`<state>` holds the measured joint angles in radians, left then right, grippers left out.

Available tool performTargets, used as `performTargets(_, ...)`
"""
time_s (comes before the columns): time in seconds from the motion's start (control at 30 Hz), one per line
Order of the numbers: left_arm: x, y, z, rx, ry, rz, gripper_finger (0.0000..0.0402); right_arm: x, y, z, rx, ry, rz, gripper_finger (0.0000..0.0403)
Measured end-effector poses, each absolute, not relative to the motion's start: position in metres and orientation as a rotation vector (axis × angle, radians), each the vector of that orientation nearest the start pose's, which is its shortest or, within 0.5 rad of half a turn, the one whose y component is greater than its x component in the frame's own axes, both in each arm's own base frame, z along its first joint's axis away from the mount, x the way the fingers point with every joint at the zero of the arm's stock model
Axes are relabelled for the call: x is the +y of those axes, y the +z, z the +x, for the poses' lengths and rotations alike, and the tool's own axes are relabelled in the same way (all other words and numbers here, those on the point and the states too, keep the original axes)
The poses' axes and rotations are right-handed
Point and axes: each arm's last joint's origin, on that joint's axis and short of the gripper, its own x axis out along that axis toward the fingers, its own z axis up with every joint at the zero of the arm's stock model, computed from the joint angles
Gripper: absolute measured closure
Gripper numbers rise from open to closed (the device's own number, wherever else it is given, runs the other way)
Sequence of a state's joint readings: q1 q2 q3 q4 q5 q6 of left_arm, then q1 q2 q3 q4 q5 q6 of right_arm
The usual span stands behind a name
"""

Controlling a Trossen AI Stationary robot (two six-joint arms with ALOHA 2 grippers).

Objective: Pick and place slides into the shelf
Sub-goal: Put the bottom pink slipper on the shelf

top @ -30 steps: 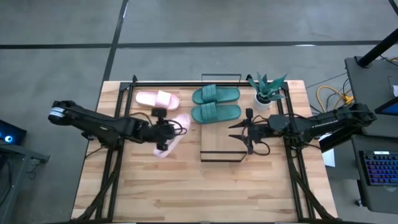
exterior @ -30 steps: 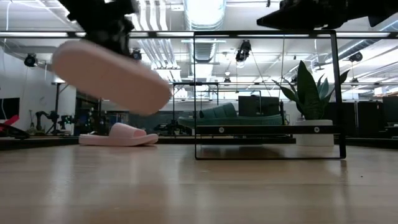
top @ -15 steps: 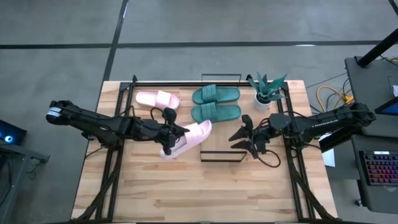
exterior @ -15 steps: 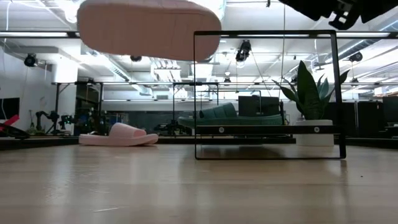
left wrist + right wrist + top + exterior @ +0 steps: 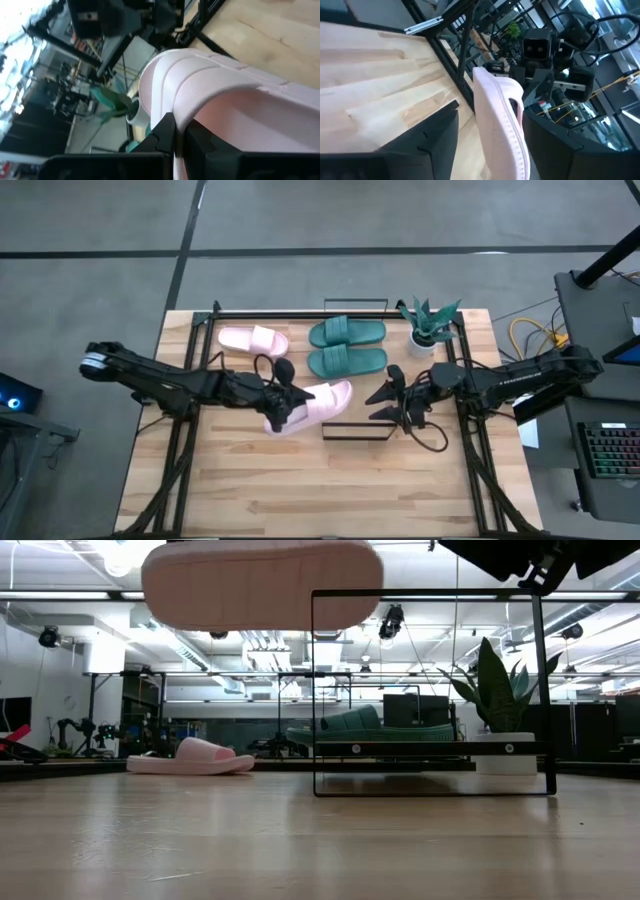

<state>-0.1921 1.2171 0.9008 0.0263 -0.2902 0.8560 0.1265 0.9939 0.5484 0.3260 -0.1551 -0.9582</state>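
Observation:
My left gripper is shut on a pale pink slide, which is carried in the air at the left side of the shelf; the low view shows this slide high up, sole level. My right gripper hovers open over the shelf's right part, facing the slide's free end with its fingers spread on either side. The second pink slide lies sole-down on the table. Two teal slides lie side by side at the shelf's far end. The shelf's wire frame stands upright. My left gripper pinches the pink slide's wide strap at its edge between the two fingers. It comes about level from the table's left. The slide is lifted clear and reaches out beyond the fingers toward the right, lying along the table's left-right line.
A potted plant stands right of the teal slides, near the table's far right corner. Black rails run under both arms on the tabletop. The table's near half is bare wood.
My left gripper has moved toward the table's right and up, carrying the pink slide. The slide has turned from tilted and pointing toward the near edge to level and lying left-right, its free end now at the shelf. My right gripper has shifted slightly toward the near edge.

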Motion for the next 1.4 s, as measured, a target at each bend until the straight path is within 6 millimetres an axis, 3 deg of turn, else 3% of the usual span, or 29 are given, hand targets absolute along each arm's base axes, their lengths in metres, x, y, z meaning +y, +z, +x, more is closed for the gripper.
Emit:
performTargets(0.43,-0.050,0.318,0.288,0.219,-0.095,0.993,0.0402,0.029,0.263,0.219,0.004,0.202,-1.030,0.0193)
performTargets(0.77,-0.053,0.321,0.304,0.226,-0.107,1.057,0.0402,0.029,0.274,0.221,-0.013,0.191,-0.963,0.0193)
performTargets(1.1,-0.053,0.324,0.304,0.214,-0.104,1.080,0.0402,0.029,0.272,0.221,0.081,0.237,-0.953,0.0193)
performTargets(1.4,-0.053,0.324,0.304,0.213,-0.105,1.095,0.0401,0.029,0.273,0.221,0.080,0.235,-0.945,0.0259)
